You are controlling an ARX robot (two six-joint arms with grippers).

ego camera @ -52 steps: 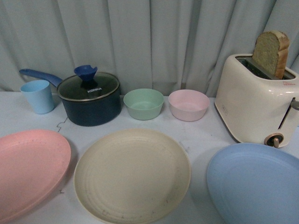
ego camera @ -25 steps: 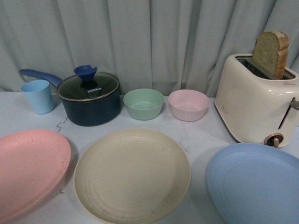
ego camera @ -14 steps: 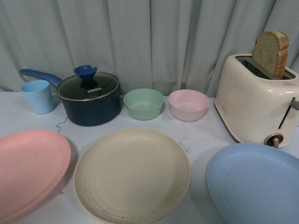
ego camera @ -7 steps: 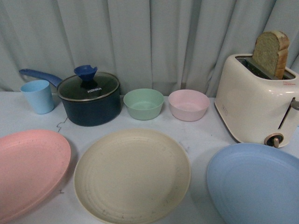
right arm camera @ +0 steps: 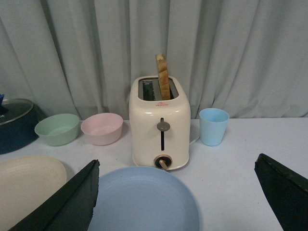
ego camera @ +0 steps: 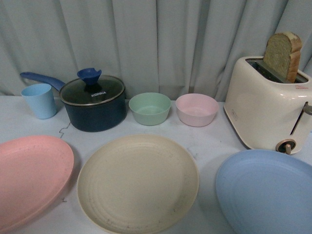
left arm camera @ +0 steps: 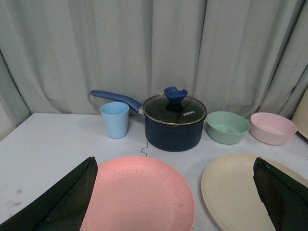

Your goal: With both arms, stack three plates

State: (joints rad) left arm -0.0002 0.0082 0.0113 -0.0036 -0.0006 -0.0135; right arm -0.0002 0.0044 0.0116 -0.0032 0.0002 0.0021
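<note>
While all three plates lie flat on the white table point(ego camera: 209, 141), each rests alone, none on another. Furthest left is the pink plate point(ego camera: 31, 178), just beside it the cream plate point(ego camera: 138, 183), and further right the light blue plate point(ego camera: 265, 192), near the foot of the cream toaster point(ego camera: 265, 109) (a bread slice point(ego camera: 282, 56) stands up out of its slot). Behind the plates stand a blue cup point(ego camera: 39, 100), a lidded navy saucepan point(ego camera: 95, 105), a green bowl point(ego camera: 149, 108) and a pink bowl point(ego camera: 196, 109).

From the left wrist, the left gripper point(left arm camera: 174, 162) has its jaws spread wide with nothing between them. The pink plate lies on the table ahead, within the gap and closer to one finger point(left arm camera: 53, 202); the cream plate's edge runs behind the other.

From the right wrist, the right gripper point(right arm camera: 177, 161) is likewise wide open and empty. The light blue plate lies in the gap, its near rim out of frame.
</note>
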